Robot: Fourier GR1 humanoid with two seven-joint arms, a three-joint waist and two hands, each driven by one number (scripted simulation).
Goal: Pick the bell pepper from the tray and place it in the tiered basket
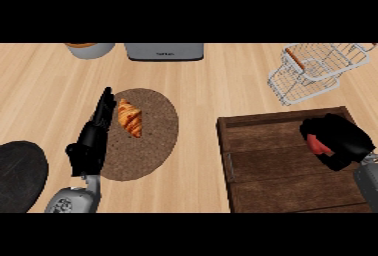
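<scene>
A dark wooden tray (269,170) lies at the lower right of the counter. Over its right side my right hand (341,141) is curled round a red bell pepper (318,145), of which only a small red patch shows at the hand's left edge. The white wire tiered basket (317,70) stands at the back right, apart from the tray. My left hand (92,137) rests open at the left, fingers straight and pointing away, along the left edge of a round woven mat.
A croissant (130,118) lies on the brown woven mat (144,145). A black round plate (18,175) sits at the left edge. At the back stand a grey toaster (164,51) and a grey bowl (90,50).
</scene>
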